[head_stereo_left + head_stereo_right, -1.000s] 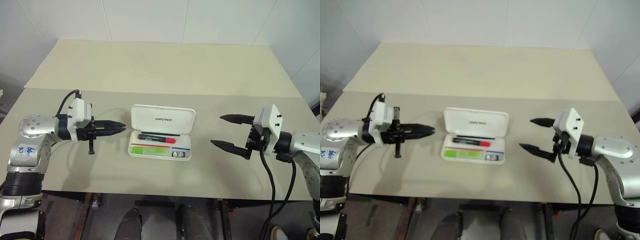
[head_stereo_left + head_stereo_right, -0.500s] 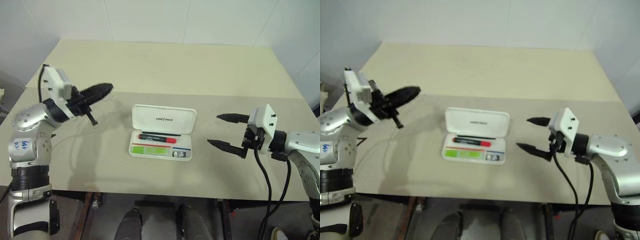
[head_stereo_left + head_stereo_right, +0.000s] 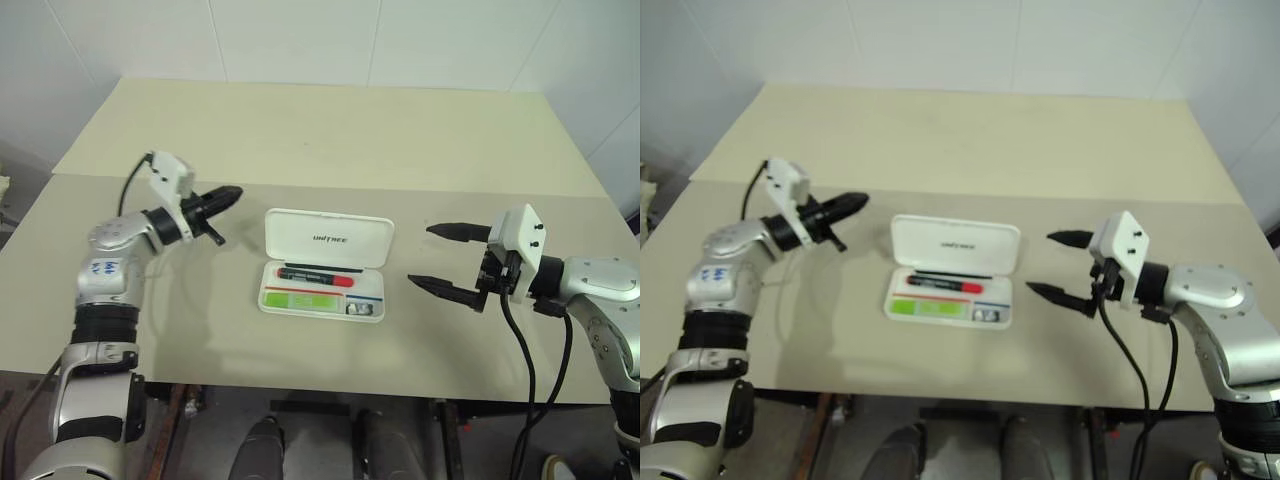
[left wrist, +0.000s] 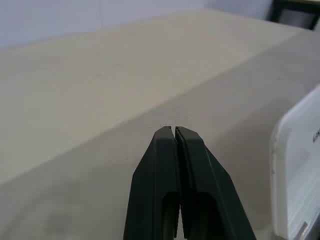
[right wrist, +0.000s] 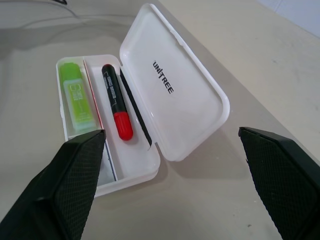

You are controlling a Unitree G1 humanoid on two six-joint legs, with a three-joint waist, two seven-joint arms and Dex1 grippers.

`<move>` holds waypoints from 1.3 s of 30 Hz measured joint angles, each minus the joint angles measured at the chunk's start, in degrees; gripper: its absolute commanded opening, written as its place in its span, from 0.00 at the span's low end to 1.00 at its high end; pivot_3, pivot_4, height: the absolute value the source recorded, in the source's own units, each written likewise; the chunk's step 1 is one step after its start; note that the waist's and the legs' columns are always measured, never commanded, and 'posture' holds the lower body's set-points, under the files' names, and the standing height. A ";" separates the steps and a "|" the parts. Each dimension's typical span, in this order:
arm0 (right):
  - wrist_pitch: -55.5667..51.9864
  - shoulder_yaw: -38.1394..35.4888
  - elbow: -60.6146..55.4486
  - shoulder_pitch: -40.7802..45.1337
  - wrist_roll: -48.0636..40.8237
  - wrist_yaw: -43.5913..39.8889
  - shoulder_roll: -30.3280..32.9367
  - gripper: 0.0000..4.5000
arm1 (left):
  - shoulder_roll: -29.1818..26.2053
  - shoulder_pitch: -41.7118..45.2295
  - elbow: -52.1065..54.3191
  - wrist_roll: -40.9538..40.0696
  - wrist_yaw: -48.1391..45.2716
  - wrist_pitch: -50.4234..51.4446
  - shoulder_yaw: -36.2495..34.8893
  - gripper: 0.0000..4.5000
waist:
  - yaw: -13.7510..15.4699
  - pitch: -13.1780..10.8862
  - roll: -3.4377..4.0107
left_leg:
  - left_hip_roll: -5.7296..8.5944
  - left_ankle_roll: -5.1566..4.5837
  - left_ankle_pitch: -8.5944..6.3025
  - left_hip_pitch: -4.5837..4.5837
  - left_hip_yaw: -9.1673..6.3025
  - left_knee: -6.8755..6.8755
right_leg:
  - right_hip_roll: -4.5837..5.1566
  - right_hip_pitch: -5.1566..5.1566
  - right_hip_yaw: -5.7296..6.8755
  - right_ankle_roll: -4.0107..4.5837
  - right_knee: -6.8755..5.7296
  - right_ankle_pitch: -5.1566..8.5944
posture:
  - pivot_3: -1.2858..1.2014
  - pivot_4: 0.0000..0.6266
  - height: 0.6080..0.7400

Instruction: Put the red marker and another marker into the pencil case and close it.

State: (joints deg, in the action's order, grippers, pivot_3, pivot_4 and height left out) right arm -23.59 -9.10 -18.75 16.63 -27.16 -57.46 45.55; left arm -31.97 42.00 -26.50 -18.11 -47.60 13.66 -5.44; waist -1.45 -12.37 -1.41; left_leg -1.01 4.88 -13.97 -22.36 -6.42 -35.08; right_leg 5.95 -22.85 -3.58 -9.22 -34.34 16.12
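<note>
My left end effector (image 3: 228, 194) clenched, empty, at 9 o'clock of pencil case (image 3: 325, 240), placed for pushing lid. Case open mid-desk (image 3: 320, 130); red marker (image 3: 314, 275) and green marker (image 3: 297, 298) inside. My right end effector (image 3: 440, 257) spread wide, empty, at 3 o'clock.

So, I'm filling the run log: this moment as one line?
white plastic pencil case: open | red-capped black marker, lime-green marker: inside | left claw: shut | right claw: open

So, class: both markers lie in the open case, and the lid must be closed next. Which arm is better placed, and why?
Probably the left. The shut left gripper sits by the upright lid of the pencil case, near its far side, ready to push it down. The open right gripper waits farther off.
</note>
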 measured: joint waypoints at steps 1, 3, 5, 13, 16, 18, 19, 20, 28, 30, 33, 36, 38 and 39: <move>0.00 0.00 0.00 -0.04 0.00 0.12 -0.04 1.00 | 0.34 0.15 -0.61 0.18 -0.78 -0.07 0.40 0.01 | -0.07 0.00 0.00 | 0.00 0.00 0.00 0.00 0.00 0.00 | 0.00 0.00 0.00 0.00 0.00 0.00 | 0.52 0.24 1.00; 0.02 0.00 -0.01 -0.11 0.01 0.24 -0.06 1.00 | 0.81 0.33 -0.98 0.31 -2.14 -0.15 1.16 0.01 | -0.25 0.00 0.00 | 0.00 0.00 0.00 0.02 0.00 0.01 | 0.00 0.00 0.00 0.00 -0.01 0.00 | 0.52 0.24 1.00; 0.04 0.00 -0.01 -0.21 0.01 0.36 -0.15 1.00 | 1.06 0.48 -0.97 0.29 -3.74 -0.44 1.54 0.01 | -0.20 0.00 0.00 | 0.00 0.00 0.00 0.03 0.00 0.00 | 0.00 0.00 0.00 0.00 -0.03 0.00 | 0.52 0.24 1.00; 0.77 -0.02 -0.33 -1.37 0.02 1.40 -0.89 1.00 | -0.76 -1.43 7.70 -4.14 -13.25 2.24 1.23 0.01 | -0.10 0.00 0.00 | 0.00 0.01 0.00 0.01 0.00 0.01 | 0.00 0.00 0.00 0.00 -0.02 0.00 | 0.52 0.24 1.00; 1.11 -0.02 -0.33 -1.59 0.02 1.50 -1.01 1.00 | -2.50 -3.72 10.69 -5.27 -16.23 2.90 1.02 0.01 | -0.21 0.00 0.01 | -0.01 0.01 0.00 0.03 0.00 0.01 | 0.00 0.00 0.00 0.01 -0.03 0.01 | 0.52 0.24 1.00; 1.17 -0.02 -0.29 -1.60 0.03 1.50 -1.07 1.00 | -3.74 -4.97 11.39 -5.32 -17.84 2.91 1.02 0.01 | -0.18 0.00 0.00 | -0.01 0.01 0.01 0.04 0.00 0.01 | 0.00 0.00 0.00 0.02 -0.05 0.01 | 0.52 0.24 1.00; 1.20 -0.01 -0.28 -1.60 0.03 1.50 -1.10 1.00 | -4.38 -5.43 11.92 -5.32 -18.60 2.91 1.05 0.01 | -0.15 0.00 0.00 | -0.01 0.01 0.01 0.04 0.00 0.00 | 0.00 0.00 0.00 0.02 -0.05 0.01 | 0.52 0.24 1.00; 1.21 -0.01 -0.25 -1.60 0.04 1.51 -1.15 1.00 | -4.93 -5.63 12.29 -5.32 -19.29 2.89 1.09 0.01 | -0.14 0.00 0.00 | -0.01 0.01 0.01 0.04 0.00 -0.01 | 0.00 0.00 0.00 0.02 -0.05 0.01 | 0.52 0.24 1.00; 2.25 0.35 0.10 -1.36 0.10 1.50 -1.50 1.00 | -6.33 -7.55 14.60 -3.85 -23.41 0.58 4.46 0.01 | -0.08 0.00 0.00 | -0.01 0.01 0.00 0.01 0.00 0.01 | 0.00 0.00 -0.01 0.03 0.01 0.01 | 0.52 0.24 1.00; 2.31 0.35 0.12 -1.36 0.10 1.50 -1.50 1.00 | -6.81 -8.26 15.77 -2.76 -25.07 -1.05 6.33 0.01 | -0.09 0.00 0.01 | -0.01 0.01 0.00 0.01 0.00 0.02 | 0.00 0.00 -0.01 0.03 0.02 0.02 | 0.52 0.24 1.00; 2.32 0.35 0.15 -1.38 0.10 1.50 -1.50 1.00 | -7.64 -9.90 16.97 -0.79 -27.39 -2.91 8.91 0.01 | -0.18 0.00 0.01 | -0.01 0.00 0.00 0.02 0.00 0.02 | 0.00 0.00 -0.01 0.04 0.01 0.02 | 0.52 0.24 1.00; 2.33 0.35 0.15 -1.40 0.10 1.51 -1.50 1.00 | -8.09 -11.35 17.58 0.50 -28.85 -2.93 11.32 0.01 | -0.19 0.00 0.01 | -0.01 0.00 0.00 0.04 0.00 0.02 | 0.00 0.00 -0.01 0.05 -0.01 0.03 | 0.52 0.24 1.00; 2.35 0.35 0.15 -1.45 0.11 1.56 -1.50 1.00 | -8.54 -11.85 17.62 1.28 -29.22 -2.91 12.46 0.01 | -0.15 0.00 0.01 | -0.01 0.00 0.00 0.04 0.00 0.02 | 0.00 0.00 -0.01 0.05 -0.01 0.03 | 0.52 0.24 1.00; 2.37 0.35 0.15 -1.56 0.11 1.62 -1.50 1.00 | -8.64 -12.03 17.63 1.71 -29.24 -2.78 12.78 0.01 | -0.14 0.00 0.01 | -0.01 0.00 0.00 0.03 0.00 0.02 | 0.00 0.00 -0.01 0.05 -0.01 0.03 | 0.52 0.24 1.00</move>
State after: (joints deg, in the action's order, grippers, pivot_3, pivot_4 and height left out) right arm -21.22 -8.76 -18.61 15.07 -27.05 -55.84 44.04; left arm -40.61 29.97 -8.87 -16.40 -76.84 10.88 7.34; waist -1.59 -12.37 -1.40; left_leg -1.02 4.88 -13.97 -22.32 -6.42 -35.06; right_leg 5.94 -22.85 -3.59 -9.17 -34.35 16.15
